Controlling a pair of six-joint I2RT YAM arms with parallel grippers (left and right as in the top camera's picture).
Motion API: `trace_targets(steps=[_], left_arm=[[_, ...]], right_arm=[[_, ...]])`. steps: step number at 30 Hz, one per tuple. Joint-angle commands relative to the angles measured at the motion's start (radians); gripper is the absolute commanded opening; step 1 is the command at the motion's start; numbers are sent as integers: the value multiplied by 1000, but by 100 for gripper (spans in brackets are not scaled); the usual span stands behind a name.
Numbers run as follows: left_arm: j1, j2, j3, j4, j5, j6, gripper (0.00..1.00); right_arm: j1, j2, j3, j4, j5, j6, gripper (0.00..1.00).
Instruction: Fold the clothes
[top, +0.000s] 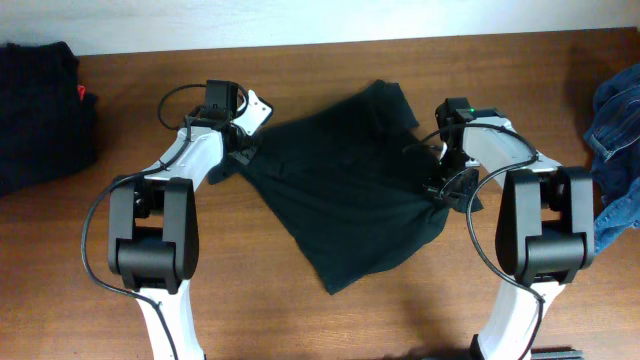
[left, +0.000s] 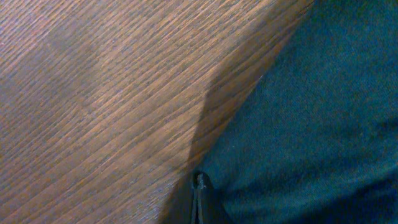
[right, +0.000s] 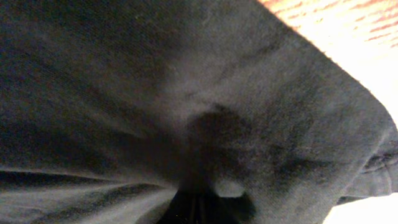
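Folding looks barely started: T-shirt (top: 350, 200) lies rumpled between my grippers, left gripper (top: 245, 155) pinching its edge; right gripper (top: 438, 188) is smothered in cloth, so I cannot tell its grip.

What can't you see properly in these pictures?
Right gripper: right wrist view, black T-shirt covers its fingers; grip unclear.
Left gripper: left wrist view, bottom edge cuts it off; grip unclear.
Dark pile: overhead, left edge cuts it.
Blue cloth: overhead, right edge cuts it.
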Motion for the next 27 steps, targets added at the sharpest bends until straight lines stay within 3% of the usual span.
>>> trace_targets(steps=[1, 17, 23, 27], left_arm=[[14, 19, 8, -9, -8, 11, 0], [16, 43, 3, -79, -9, -34, 0], [42, 51, 3, -108, -8, -277, 0], [54, 51, 3, -153, -8, -372, 0]], right_arm=[[-11, 14, -20, 52, 63, -76, 4], [-11, 15, -20, 168, 63, -142, 4], [-11, 15, -20, 234, 59, -180, 4], [-11, 15, -20, 275, 56, -201, 4]])
